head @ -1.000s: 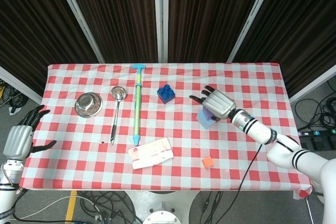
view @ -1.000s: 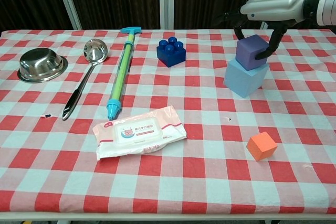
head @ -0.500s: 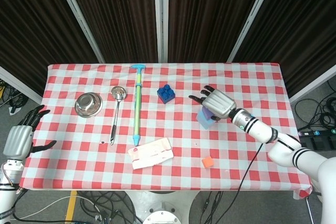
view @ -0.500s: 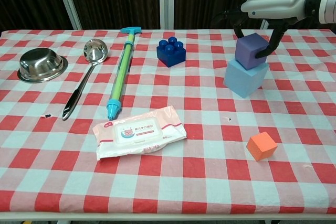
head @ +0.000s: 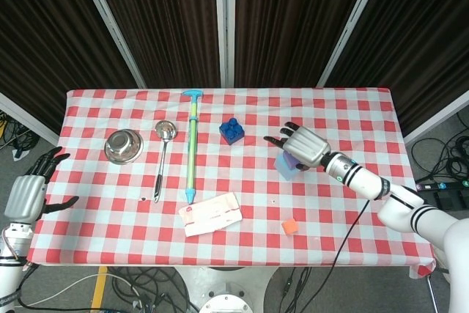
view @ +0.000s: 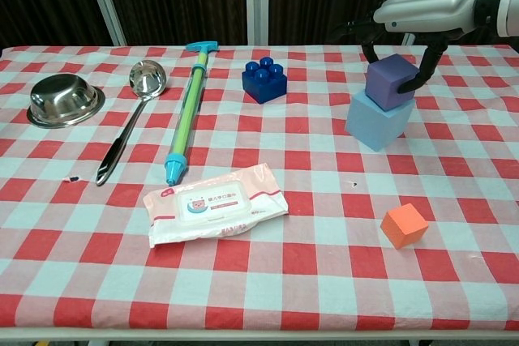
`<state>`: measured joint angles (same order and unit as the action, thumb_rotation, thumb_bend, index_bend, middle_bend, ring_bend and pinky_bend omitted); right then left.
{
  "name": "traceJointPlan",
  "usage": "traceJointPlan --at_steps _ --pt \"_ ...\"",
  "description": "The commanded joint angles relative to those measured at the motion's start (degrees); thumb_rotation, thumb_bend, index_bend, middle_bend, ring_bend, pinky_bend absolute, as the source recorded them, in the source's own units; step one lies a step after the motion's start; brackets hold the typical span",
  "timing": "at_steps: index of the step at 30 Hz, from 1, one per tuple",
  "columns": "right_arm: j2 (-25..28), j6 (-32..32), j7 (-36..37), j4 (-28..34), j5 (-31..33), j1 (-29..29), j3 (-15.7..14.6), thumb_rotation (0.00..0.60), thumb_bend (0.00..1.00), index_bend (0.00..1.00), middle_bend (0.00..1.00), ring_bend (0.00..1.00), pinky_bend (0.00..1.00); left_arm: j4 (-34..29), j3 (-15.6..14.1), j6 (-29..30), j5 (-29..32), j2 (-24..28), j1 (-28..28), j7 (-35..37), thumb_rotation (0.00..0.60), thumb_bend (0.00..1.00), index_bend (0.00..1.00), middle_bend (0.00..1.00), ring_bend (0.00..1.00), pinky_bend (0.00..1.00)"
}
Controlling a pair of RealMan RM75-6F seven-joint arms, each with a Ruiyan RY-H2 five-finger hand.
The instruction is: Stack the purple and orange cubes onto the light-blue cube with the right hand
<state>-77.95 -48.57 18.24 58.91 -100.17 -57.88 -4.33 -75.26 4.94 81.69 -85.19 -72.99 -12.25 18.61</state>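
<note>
The right hand [view: 427,7] arches over the purple cube [view: 391,81], fingers [view: 424,70] loosely around it, seating it atop the blue cube [view: 378,121]; the orange cube [view: 404,225] waits nearer the surface's [view: 292,168] front edge.

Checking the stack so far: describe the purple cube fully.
The purple cube is a plain, matte, foam-like block sitting on top of the larger light-blue cube, turned slightly askew to it. The right hand arches over it, a dark fingertip at its right side; whether it touches is unclear. It stands on the table's right half.
</note>
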Motion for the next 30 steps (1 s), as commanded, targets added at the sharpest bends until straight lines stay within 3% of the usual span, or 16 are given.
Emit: traceJointPlan --at_steps 1,15,25,30 --pt "-0.28 -0.17 0.69 -0.65 -0.34 -0.31 -0.3 0.6 0.11 0.02 0.46 0.17 0.14 0.0 0.0 0.0 0.0 0.0 0.0 0.0 0.6 0.06 0.22 0.2 0.14 0.31" --pt "-2.18 0.12 3.08 -4.12 -0.8 -1.36 -1.49 0.6 0.07 0.02 0.44 0.17 0.14 0.0 0.0 0.0 0.0 0.0 0.0 0.0 0.6 0.06 0.23 0.2 0.14 0.31" --pt "-1.51 -0.14 2.85 -3.67 -0.52 -1.59 -1.73 0.6 0.0 0.0 0.3 0.09 0.14 0.0 0.0 0.0 0.0 0.0 0.0 0.0 0.6 0.06 0.23 0.2 0.14 0.31" --pt "1.55 -4.66 -0.95 0.33 -0.94 -0.96 -0.42 0.6 0.0 0.0 0.27 0.06 0.14 0.0 0.0 0.0 0.0 0.0 0.0 0.0 0.6 0.06 0.23 0.2 0.14 0.31"
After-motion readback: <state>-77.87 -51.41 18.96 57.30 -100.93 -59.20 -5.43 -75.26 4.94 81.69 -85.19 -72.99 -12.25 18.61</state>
